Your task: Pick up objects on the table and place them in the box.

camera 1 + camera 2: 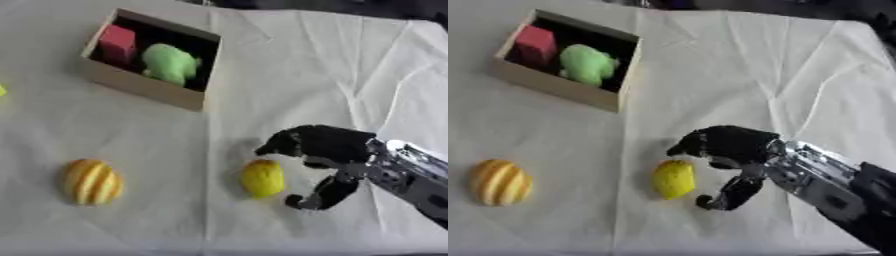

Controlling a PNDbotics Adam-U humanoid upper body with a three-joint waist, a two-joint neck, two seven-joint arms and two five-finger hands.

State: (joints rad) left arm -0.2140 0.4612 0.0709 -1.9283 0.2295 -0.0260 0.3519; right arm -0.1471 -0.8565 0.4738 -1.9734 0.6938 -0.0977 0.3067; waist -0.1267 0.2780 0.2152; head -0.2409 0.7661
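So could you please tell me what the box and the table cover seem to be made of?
The box looks like plain cardboard or thin light wood: matte tan walls, straight thin edges. I cannot tell which. The table cover looks like white cloth or paper sheeting: matte, with fold creases and wrinkles.

creased white tablecloth (289, 65) — table-wide

two objects (153, 55) in box (144, 86), far left of hand (319, 145).
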